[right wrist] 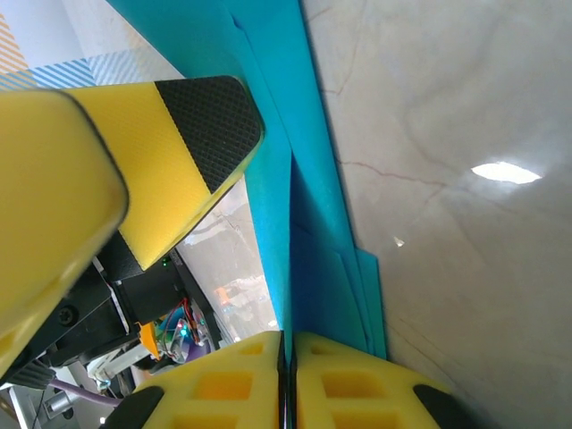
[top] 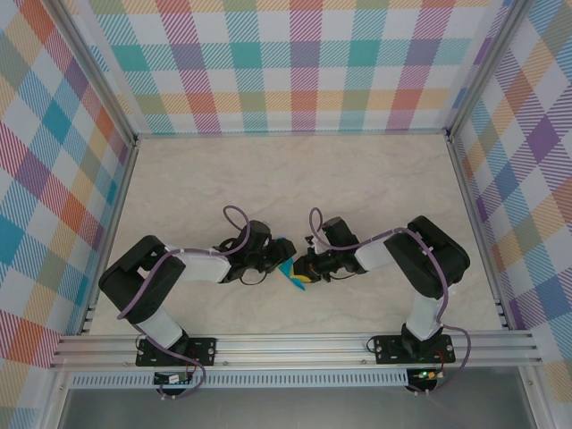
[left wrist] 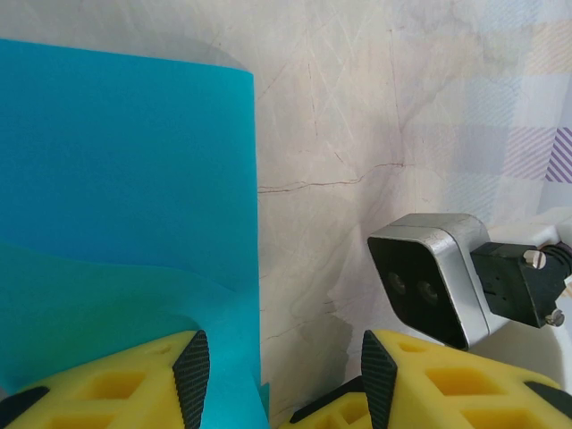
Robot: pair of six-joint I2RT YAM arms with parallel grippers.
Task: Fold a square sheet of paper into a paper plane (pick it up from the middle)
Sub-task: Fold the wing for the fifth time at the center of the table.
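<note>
right end effector (right wrist: 288,366): clenched on folded blue sheet of paper (right wrist: 308,206) | left end effector (left wrist: 284,366): released, fingers apart beside the sheet | sheet: between both end effectors, over near-centre tabletop (top: 295,179)

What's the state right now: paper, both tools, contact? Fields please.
paper: teal sheet of paper, folded into layers, between the two tools
left tool: open, jaws apart, sheet's edge running through the gap
right tool: shut on the sheet, jaws pressed together on it
location: front middle of the table
stage: partly folded, plane shape not evident
</note>
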